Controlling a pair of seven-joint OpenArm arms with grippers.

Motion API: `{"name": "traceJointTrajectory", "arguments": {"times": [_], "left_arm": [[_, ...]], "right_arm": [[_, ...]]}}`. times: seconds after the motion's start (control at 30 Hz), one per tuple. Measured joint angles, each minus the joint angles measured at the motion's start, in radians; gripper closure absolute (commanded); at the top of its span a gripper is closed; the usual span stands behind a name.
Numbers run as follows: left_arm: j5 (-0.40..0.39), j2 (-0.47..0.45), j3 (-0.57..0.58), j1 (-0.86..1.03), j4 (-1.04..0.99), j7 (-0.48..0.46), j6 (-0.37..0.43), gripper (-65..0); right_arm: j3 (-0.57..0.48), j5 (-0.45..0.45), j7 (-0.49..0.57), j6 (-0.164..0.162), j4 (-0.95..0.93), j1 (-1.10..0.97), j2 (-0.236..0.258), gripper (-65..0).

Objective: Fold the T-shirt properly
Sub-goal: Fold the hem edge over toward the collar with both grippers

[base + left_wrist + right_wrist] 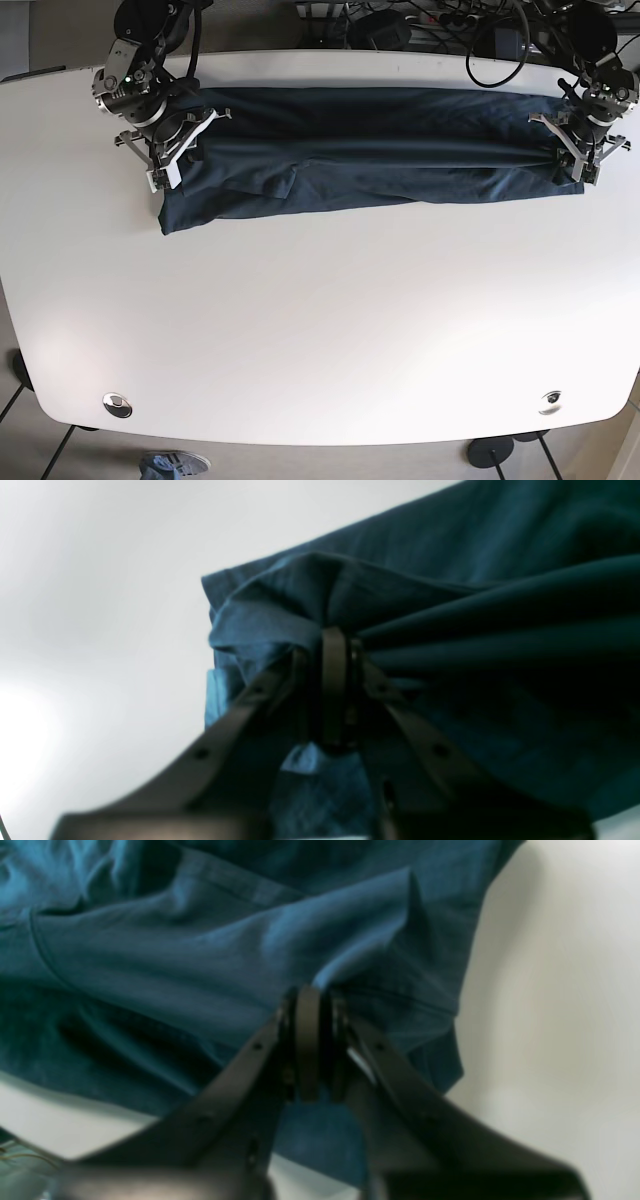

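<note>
Left end effector [334,645] and right end effector [312,1000] both clamped closed.

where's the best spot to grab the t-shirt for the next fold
Probably the two short ends of the T-shirt, from outside: it lies as a long band across the table. The left gripper and right gripper already pinch bunched fabric there.

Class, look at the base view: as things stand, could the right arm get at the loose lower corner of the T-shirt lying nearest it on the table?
Probably not yet: the right gripper is shut on the T-shirt; nothing else blocks that corner.
</note>
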Motion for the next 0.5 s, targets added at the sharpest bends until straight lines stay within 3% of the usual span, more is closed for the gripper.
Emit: {"name": "traceJointTrajectory", "arguments": {"times": [0.07,0.13,0.2,0.27,0.33,0.43,0.5], "left_arm": [[0.003,0.000,0.000,0.006,0.000,0.000,0.000,-25.1],[0.000,-0.011,0.000,0.012,0.001,0.000,0.001,-34.3],[0.000,-0.017,-0.001,0.018,0.008,0.000,0.005,-35.3],[-0.005,-0.011,-0.024,0.021,0.057,0.008,0.002,-35.6],[-0.074,-0.014,-0.063,0.019,0.108,0.003,0.005,-35.6],[-0.192,-0.021,-0.056,0.039,0.120,0.000,0.011,-35.1],[-0.206,-0.012,-0.050,0.060,0.118,0.001,0.005,-35.1]], "right_arm": [[0.001,-0.006,-0.002,0.000,0.006,-0.016,0.000,-12.2],[0.002,-0.011,-0.001,-0.001,0.006,-0.019,0.003,-26.8],[0.017,0.013,0.000,0.000,0.006,-0.018,0.002,-33.9],[0.080,0.144,0.023,0.000,0.006,-0.018,-0.003,-36.9],[0.114,0.250,0.034,-0.004,0.006,-0.015,0.014,-36.8],[0.087,0.368,0.037,-0.005,-0.009,0.001,0.056,-36.5],[0.030,0.386,0.037,-0.005,-0.038,0.016,0.070,-36.3]]}}
